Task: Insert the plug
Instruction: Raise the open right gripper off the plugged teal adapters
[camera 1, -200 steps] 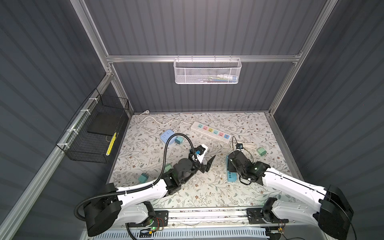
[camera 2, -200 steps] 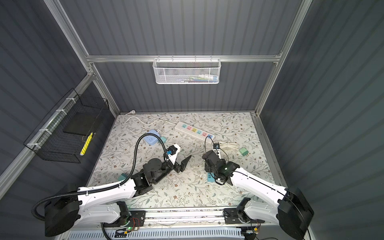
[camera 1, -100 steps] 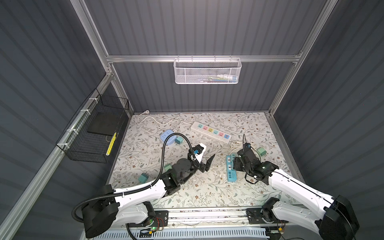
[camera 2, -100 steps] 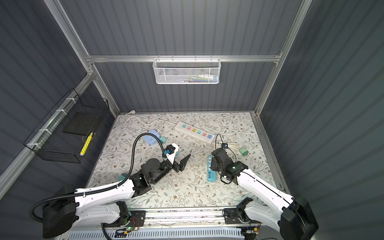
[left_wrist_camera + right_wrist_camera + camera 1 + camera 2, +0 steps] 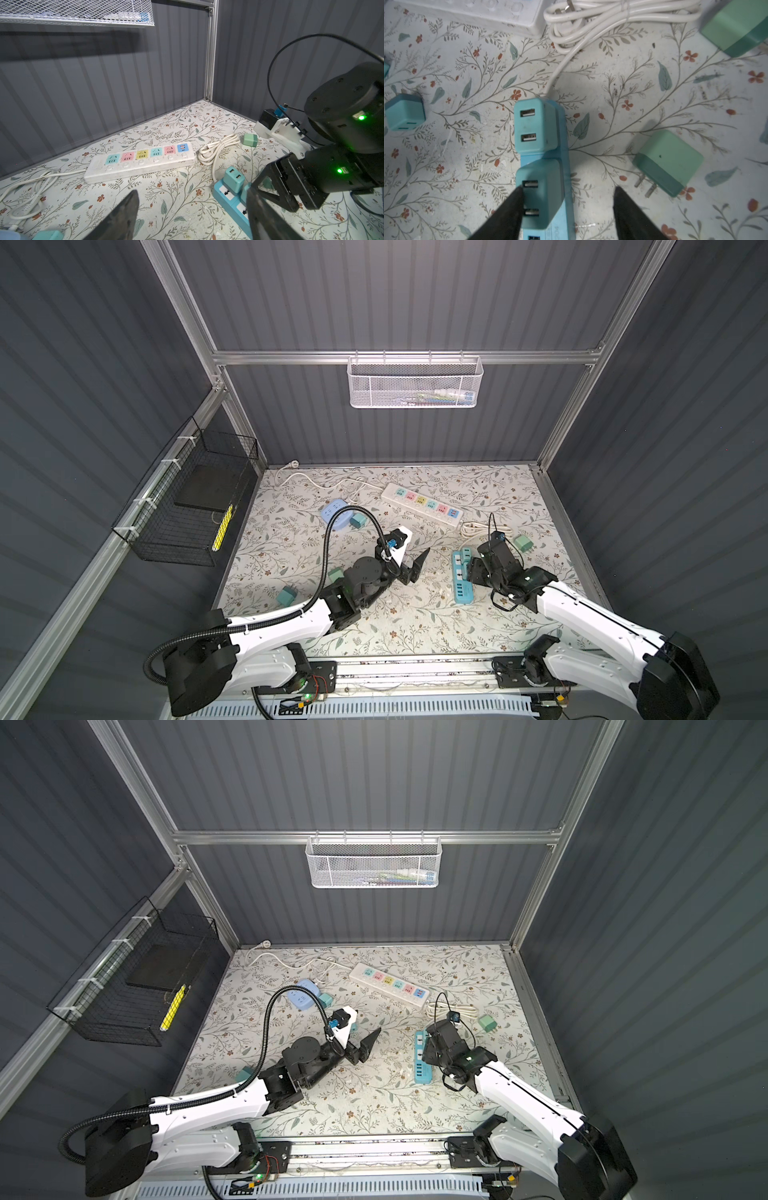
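Two teal USB plugs stand on the blue pwr strip (image 5: 462, 577), which lies right of centre in both top views, in the lower half of the floral mat (image 5: 291, 531): the cord-end plug (image 5: 534, 126) and, just beside it, the second plug (image 5: 542, 193), sitting a bit skewed; can't tell if it's fully home. R gripper (image 5: 569, 189) hangs over the second plug w/ jaws spread wide, one finger (image 5: 508, 212) at the plug's edge and the other well clear of it, so nothing is gripped. L gripper (image 5: 191, 191) hovers near mid-frame in the top views, jaws apart, empty. Loose mint plug (image 5: 668, 160) lies on its side near the strip, prongs showing; white strip (image 5: 141, 164) lies toward the back wall.
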Available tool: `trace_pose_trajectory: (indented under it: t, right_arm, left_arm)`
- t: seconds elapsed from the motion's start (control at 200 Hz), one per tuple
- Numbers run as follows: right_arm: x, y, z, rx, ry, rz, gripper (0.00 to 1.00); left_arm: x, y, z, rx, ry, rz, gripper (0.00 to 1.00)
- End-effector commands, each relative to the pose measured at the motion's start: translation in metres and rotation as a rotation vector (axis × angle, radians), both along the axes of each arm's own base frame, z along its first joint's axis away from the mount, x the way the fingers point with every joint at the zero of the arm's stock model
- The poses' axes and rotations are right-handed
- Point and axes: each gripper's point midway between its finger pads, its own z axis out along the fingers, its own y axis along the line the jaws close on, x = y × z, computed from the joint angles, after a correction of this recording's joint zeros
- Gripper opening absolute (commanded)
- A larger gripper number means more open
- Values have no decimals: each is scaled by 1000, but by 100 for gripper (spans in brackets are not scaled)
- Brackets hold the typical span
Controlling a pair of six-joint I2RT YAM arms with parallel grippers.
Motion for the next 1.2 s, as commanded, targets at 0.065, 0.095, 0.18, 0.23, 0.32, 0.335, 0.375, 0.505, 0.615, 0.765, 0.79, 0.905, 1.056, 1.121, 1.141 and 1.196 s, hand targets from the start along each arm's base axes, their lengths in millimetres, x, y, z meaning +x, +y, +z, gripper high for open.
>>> trace_pose_trajectory:
  t: [0.065,0.095,0.18,0.23,0.32,0.335,0.375,0.505,0.615,0.765,0.79,0.905,1.056,1.121,1.141,1.196]
  right_arm:
    - [-4,21,7,-1,54,65,85]
    - [-5,26,-1,-20,81,78,86]
    - [-5,35,-17,-62,124,90,89]
    - [-5,38,-24,-81,140,92,90]
    - [-3,36,-35,-100,158,61,90]
    - [-3,37,-36,-100,158,59,90]
    - [-2,37,-38,-93,158,52,89]
    - [-1,44,-50,-85,178,67,82]
    - [4,46,-54,-80,160,65,75]
    - [10,32,-55,-97,154,22,59]
    - [11,29,-55,-101,156,15,56]
    - [20,17,-54,-110,159,-3,50]
    - [42,2,-41,-101,126,-21,48]
    - [54,-5,-37,-102,114,-29,48]
    - [58,-7,-36,-104,110,-30,48]
    - [68,-13,-35,-103,108,-42,48]
  left_arm:
    - [0,6,2,-19,17,19,81]
    - [-1,7,2,-20,19,21,81]
    - [-1,8,2,-21,21,24,82]
    - [-1,10,1,-17,24,28,82]
    - [-2,12,2,-16,25,30,82]
    - [-2,12,3,-18,24,31,82]
    - [-2,13,3,-20,23,33,82]
    - [-1,14,2,-15,22,41,82]
    - [0,13,1,-12,21,43,82]
    - [1,15,2,-7,14,52,82]
    - [1,15,3,-7,12,53,82]
    - [2,16,3,-5,8,60,83]
    - [3,16,5,2,0,70,83]
    - [5,17,5,9,-2,77,83]
    - [5,17,5,10,-3,79,83]
    - [6,18,6,13,-6,85,83]
